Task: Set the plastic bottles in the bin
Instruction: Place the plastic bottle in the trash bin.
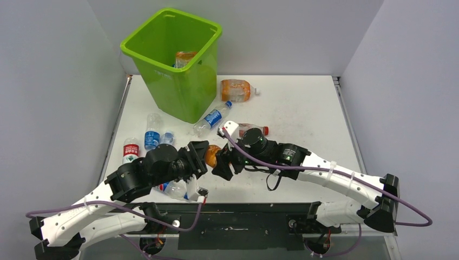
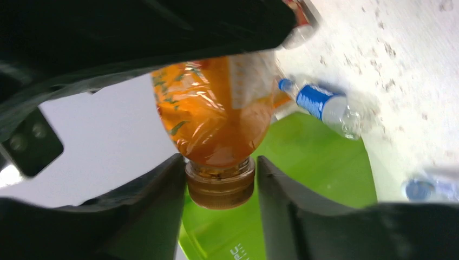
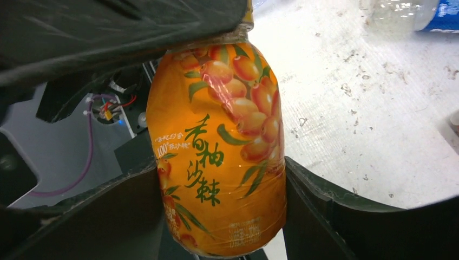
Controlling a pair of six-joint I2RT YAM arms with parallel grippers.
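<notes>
Tall lime-green plastic bin (image 1: 178, 86) holds at least one bottle. Several clear plastic bottles (image 1: 215, 117) lie around it on the surface (image 1: 303, 108). Just before it, an orange juice bottle (image 3: 216, 141) is pinched: left fingers (image 2: 162, 195) at cap, right fingers (image 3: 319, 200) at body. Task mostly undone.

Found left gripper (image 1: 201, 157) and right gripper (image 1: 223, 163) meeting at orange bottle (image 1: 212, 155), near table (image 1: 303, 108) front edge. Spotted lime-green bin (image 1: 162, 38) far left, loose bottles (image 1: 214, 118) scattered around.
</notes>
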